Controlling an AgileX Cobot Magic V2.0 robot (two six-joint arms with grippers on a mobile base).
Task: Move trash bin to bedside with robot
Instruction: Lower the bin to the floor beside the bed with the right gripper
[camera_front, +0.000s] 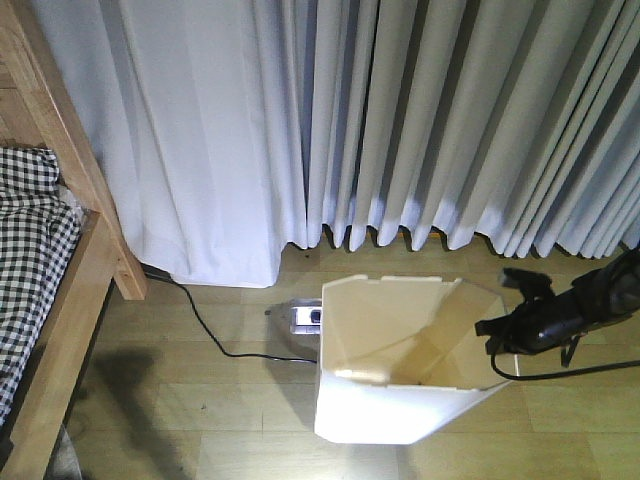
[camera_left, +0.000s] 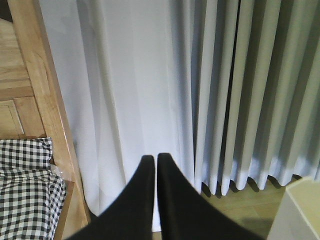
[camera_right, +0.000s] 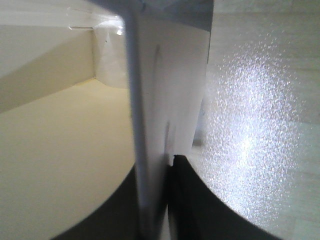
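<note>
The white trash bin (camera_front: 385, 408) is held up over the wood floor, right of centre in the front view, its open top tilted toward me. My right gripper (camera_front: 497, 326) is shut on the bin's right rim. In the right wrist view the thin bin wall (camera_right: 162, 85) runs between the black fingers (camera_right: 200, 205), with the right gripper (camera_right: 165, 167) pinching it. The bed's wooden frame (camera_front: 80, 290) and checked bedding (camera_front: 30, 230) sit at the far left, a floor gap away from the bin. In the left wrist view my left gripper (camera_left: 152, 158) is shut on nothing, facing the curtain beside the bed frame (camera_left: 47, 100).
A long white curtain (camera_front: 400, 120) hangs along the wall behind the bin. A black cable (camera_front: 205, 330) runs over the floor from the bed's corner to a small silver device (camera_front: 306, 317) just behind the bin. A corner of the bin (camera_left: 300, 210) shows at the left wrist view's lower right.
</note>
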